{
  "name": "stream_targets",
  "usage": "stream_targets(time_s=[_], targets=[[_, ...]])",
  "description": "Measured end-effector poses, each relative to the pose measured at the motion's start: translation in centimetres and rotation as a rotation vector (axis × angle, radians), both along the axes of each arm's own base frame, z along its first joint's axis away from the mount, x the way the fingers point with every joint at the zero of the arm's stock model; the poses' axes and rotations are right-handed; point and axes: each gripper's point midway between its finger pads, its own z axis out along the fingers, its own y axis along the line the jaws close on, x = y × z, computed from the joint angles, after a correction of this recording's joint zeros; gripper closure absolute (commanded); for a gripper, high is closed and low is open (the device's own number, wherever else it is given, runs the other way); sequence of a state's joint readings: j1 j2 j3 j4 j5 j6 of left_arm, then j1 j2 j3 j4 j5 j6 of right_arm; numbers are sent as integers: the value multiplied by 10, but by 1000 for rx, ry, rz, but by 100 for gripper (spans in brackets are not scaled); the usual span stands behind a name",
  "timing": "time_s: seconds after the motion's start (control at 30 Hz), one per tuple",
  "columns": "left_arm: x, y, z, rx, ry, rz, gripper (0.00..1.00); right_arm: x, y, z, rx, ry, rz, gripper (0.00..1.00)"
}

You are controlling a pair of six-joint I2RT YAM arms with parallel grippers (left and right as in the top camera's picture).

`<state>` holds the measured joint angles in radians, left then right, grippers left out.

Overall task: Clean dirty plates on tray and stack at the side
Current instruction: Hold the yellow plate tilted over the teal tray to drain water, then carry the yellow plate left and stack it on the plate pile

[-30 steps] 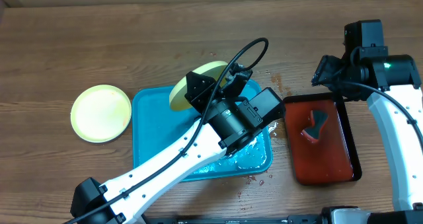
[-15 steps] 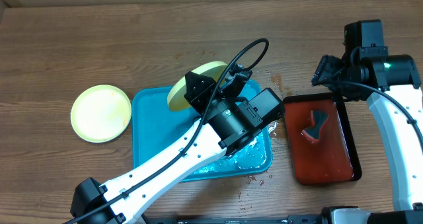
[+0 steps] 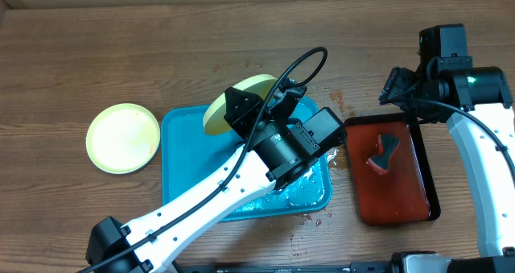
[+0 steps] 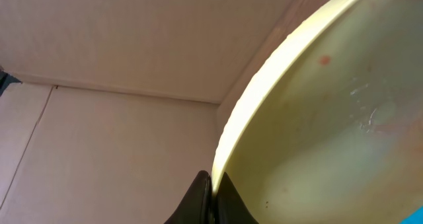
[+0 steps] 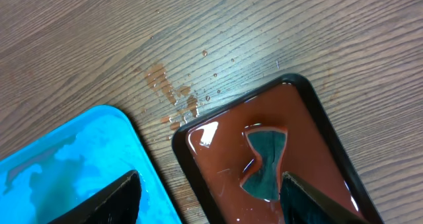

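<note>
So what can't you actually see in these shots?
Overhead: the left arm covers the middle of the blue tray; anything under it is hidden.
Left wrist: the yellow-green plate fills the right part of the view, cut off right and below.
Right wrist: the red tray runs off the bottom edge; the dark object in it is unidentifiable.

Large tray (image 3: 185, 168) sits mid-worktop (image 3: 121, 47). First plate (image 3: 123, 138) lies flat on the worktop, just left of the large tray. Second plate (image 3: 237, 92) is held tilted in the left gripper above the large tray's far edge, partly under the left arm (image 3: 217, 192). Smaller tray (image 3: 398, 196) lies to the right, apart from the large tray, with a bow-shaped piece (image 3: 385, 152) in it.
</note>
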<state>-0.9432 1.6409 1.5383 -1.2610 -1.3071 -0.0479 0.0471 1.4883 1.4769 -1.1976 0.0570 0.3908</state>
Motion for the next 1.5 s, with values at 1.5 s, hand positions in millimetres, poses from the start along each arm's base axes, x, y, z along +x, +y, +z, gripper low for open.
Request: stream_targets(time_s=[1.5], targets=[[-39, 229, -188, -1709, 105, 1006, 96, -1, 0, 0, -3, 3, 2, 24]])
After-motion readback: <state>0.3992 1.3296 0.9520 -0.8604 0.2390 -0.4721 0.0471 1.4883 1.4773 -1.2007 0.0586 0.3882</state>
